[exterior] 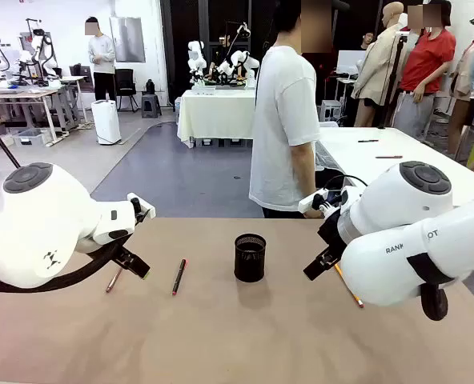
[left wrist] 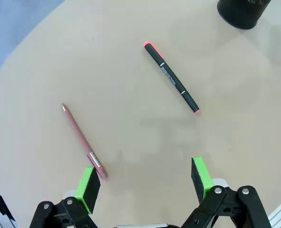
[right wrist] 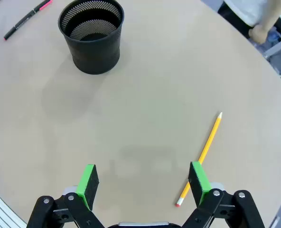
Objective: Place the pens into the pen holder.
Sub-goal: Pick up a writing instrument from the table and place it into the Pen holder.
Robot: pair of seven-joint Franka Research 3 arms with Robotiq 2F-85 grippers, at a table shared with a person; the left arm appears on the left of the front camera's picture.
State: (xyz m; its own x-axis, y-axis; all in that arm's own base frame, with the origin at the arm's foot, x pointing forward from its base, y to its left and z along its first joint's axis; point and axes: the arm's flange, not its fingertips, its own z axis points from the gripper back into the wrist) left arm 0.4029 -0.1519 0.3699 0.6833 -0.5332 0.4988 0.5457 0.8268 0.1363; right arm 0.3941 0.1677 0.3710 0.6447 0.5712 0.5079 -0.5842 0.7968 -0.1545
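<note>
Left claw (left wrist: 145,176) spread, empty, pink pen (left wrist: 82,140) off-centre beside it | right claw (right wrist: 143,176) spread, empty, pencil (right wrist: 203,154) likewise off-centre | risk: descending unaligned could flick either stick away.

Tan table (exterior: 221,336) with pens (exterior: 178,277), pen holder (exterior: 250,258)

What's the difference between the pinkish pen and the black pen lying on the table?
The pinkish pen is brownish-pink all along; the black pen has red ends. The pinkish pen looks slimmer, the black pen thicker. The pinkish pen lies close by the left arm's fingers; the black pen lies farther on, nearer the pen holder. Both lie flat on the table, roughly parallel, outside the holder.
</note>
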